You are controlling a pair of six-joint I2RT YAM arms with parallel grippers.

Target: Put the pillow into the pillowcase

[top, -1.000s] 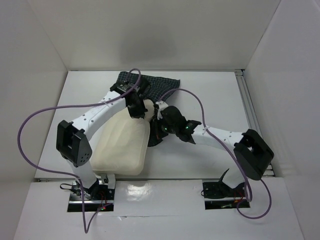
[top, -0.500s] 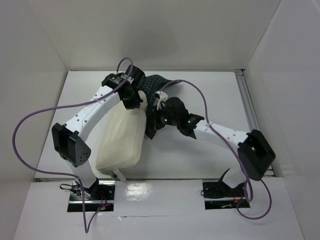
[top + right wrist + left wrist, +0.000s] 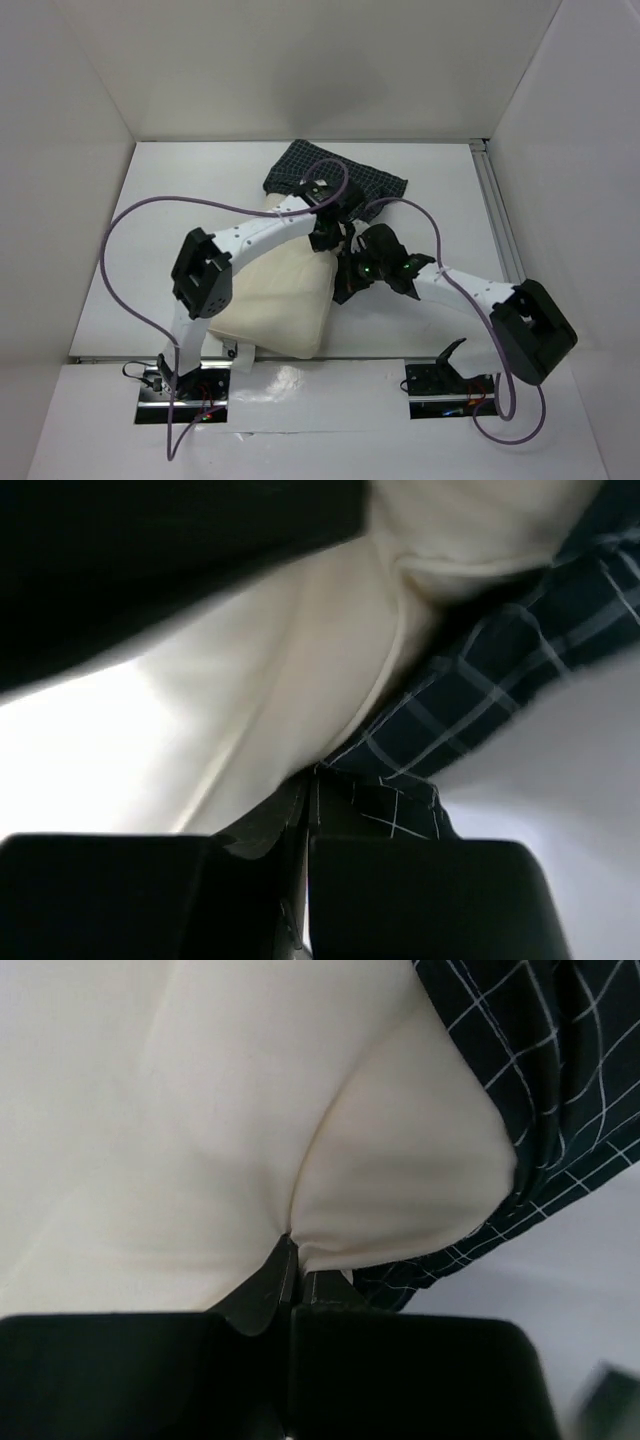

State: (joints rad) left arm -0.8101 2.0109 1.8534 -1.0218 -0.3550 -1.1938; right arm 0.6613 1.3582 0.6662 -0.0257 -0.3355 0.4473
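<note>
Left tool (image 3: 290,1260) is pinched shut on a fold of the pillow (image 3: 200,1110), right by the corner that pokes into the pillowcase (image 3: 540,1050). Right tool (image 3: 310,795) is clamped on the checked hem next to it. From above, most of the pillow lies on the near-left of the bench (image 3: 170,190). Only its far end is at the case mouth, and the case is bunched toward the back. My worry: that thin pinch could slip off under a hard push, and the floppy case may slide or bunch instead of swallowing the pillow.
</note>
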